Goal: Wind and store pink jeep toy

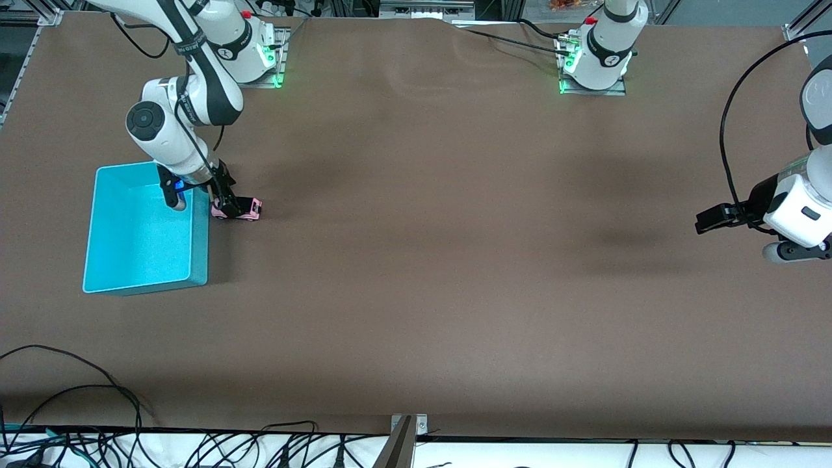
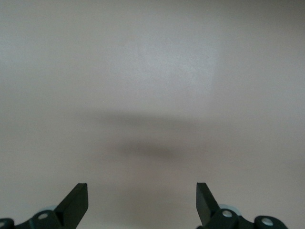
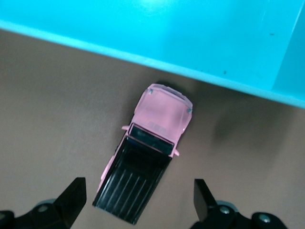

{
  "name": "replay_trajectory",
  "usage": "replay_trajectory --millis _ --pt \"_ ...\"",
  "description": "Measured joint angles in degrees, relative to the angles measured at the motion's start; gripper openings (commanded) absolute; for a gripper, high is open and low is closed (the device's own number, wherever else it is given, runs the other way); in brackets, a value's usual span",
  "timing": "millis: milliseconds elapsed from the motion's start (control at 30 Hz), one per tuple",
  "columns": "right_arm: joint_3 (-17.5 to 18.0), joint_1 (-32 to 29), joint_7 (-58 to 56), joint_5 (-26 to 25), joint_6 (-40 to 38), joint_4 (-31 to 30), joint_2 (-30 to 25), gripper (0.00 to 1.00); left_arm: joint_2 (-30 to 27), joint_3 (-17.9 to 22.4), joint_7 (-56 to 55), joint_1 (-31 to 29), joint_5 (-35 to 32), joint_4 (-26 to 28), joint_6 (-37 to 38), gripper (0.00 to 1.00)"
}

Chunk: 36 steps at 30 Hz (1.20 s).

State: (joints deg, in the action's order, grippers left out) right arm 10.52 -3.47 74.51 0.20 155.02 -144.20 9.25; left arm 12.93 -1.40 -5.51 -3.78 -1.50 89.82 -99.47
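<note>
The pink jeep toy (image 1: 239, 209) stands on the brown table right beside the turquoise bin (image 1: 110, 273), on the bin's side toward the left arm's end. Seen in the right wrist view, the jeep (image 3: 147, 143) has a pink hood and a ribbed black roof, and its nose points at the bin wall (image 3: 157, 36). My right gripper (image 1: 222, 196) hangs open just over the jeep, its fingers (image 3: 71, 200) spread wide to either side of the black roof without touching it. My left gripper (image 1: 710, 218) waits open above bare table at the left arm's end, nothing between its fingers (image 2: 76, 202).
The bin is empty inside. Cables (image 1: 162, 448) run along the table's edge nearest the front camera, and a metal bracket (image 1: 406, 432) sits at that edge's middle. Both arm bases (image 1: 595, 62) stand at the edge farthest from the camera.
</note>
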Motion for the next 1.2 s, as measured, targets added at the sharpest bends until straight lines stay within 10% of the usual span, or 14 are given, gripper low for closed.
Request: replay_trajectory --millis 500,767,1200 --pt "0.00 -0.25 2.28 0.00 2.64 -0.04 2.95 1.00 0.25 -0.05 0.00 0.01 0.00 0.00 0.00 1.00" --pt "0.00 -0.28 2.57 0.00 3.67 -0.04 3.80 0.04 0.27 -0.13 0.00 0.05 0.00 0.00 0.00 1.00" --pt "0.04 -0.29 2.69 -0.03 4.75 0.78 3.12 0.00 0.27 -0.14 0.00 0.06 0.00 0.00 0.00 1.00"
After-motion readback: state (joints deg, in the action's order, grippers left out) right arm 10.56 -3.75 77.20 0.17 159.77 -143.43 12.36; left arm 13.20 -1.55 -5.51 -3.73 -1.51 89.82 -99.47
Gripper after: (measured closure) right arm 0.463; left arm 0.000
